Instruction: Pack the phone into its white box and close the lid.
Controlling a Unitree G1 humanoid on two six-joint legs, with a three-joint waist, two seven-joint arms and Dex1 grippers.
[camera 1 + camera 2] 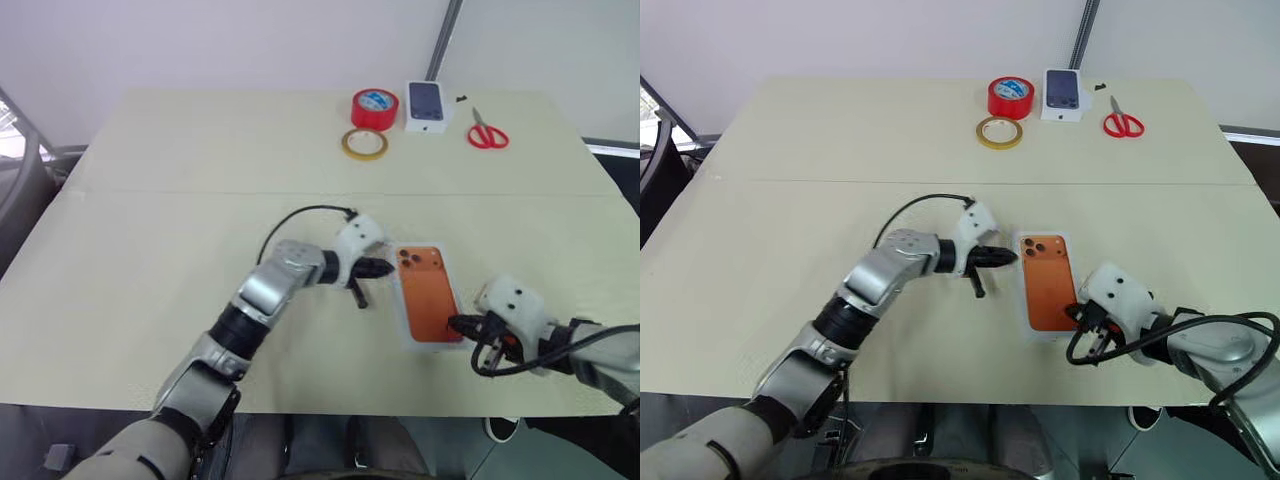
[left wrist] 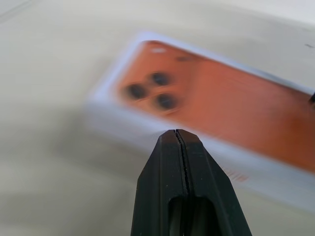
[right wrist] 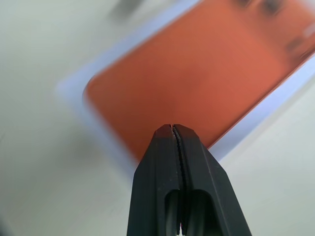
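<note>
— So, what's the count, left to right?
— One left gripper (image 1: 383,267), fingers pressed together, empty, at nine o'clock of one closed white box with an orange phone (image 1: 430,292) pictured lenses-up on its lid. One right gripper (image 1: 458,324), also pinched together on nothing, at the box's five o'clock.
— And farther back?
— Two tape rolls (image 1: 374,108), one small printed box (image 1: 427,108), one pair of red scissors (image 1: 487,133) at twelve. The white box's walls blur in the wrist views.

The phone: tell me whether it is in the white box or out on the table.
In. The phone lies inside the white box, with the lid closed over it; the orange phone in view is the picture on the lid.
</note>
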